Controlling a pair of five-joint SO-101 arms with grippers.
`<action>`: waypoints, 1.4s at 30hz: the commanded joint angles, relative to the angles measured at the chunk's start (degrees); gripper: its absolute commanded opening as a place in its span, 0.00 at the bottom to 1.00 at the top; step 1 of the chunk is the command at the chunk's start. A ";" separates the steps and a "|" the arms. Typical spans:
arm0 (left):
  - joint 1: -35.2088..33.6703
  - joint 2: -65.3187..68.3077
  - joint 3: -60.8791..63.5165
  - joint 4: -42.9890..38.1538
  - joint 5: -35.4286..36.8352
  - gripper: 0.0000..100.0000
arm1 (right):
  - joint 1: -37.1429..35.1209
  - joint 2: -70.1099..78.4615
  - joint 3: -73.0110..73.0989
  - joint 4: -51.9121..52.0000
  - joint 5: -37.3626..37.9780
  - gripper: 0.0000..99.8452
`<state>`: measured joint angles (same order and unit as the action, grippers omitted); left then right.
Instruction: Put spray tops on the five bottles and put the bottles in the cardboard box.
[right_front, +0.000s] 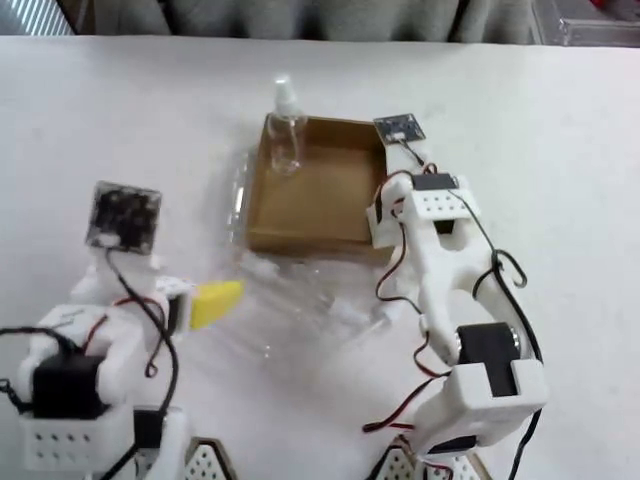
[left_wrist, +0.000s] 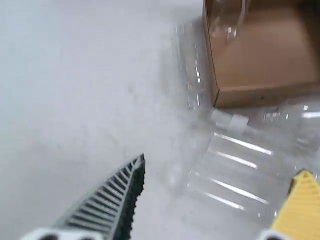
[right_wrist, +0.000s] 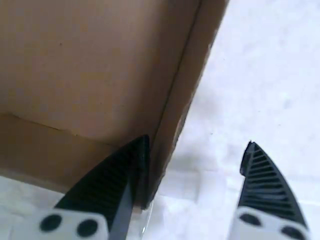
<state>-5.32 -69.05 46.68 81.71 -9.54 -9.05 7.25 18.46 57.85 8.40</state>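
The right gripper (right_wrist: 197, 141) hangs low over one corner of the cardboard box (right_wrist: 90, 65), its two black ribbed fingers (right_wrist: 115, 175) spread wide apart. One finger's tip lies against the box's corner edge, on the inner side of the wall. The other is outside the box, over the white counter (right_wrist: 270, 60). The box's brown floor and wall are bare here. Just outside that corner a pale, glassy patch (right_wrist: 192, 184) lies on the counter, too blurred to identify.

No writing, number or sign can be read anywhere. The cardboard box (right_front: 320, 200) shows plain brown walls and floor, and the clear bottle (right_front: 285, 140) standing at its far left corner carries no legible label.
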 joint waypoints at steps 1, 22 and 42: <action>-1.36 4.97 -0.88 -0.18 -15.38 0.38 | 0.66 -3.03 -0.18 0.22 -0.35 0.27; 24.22 6.73 7.47 5.19 -59.52 0.35 | 0.66 -2.95 -0.18 0.22 -0.35 0.27; 24.22 7.16 21.10 -13.89 -68.40 0.35 | 0.57 -2.95 -0.18 -0.04 -0.35 0.27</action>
<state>18.59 -62.29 67.87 70.02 -77.49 -9.05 7.25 18.46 57.85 8.40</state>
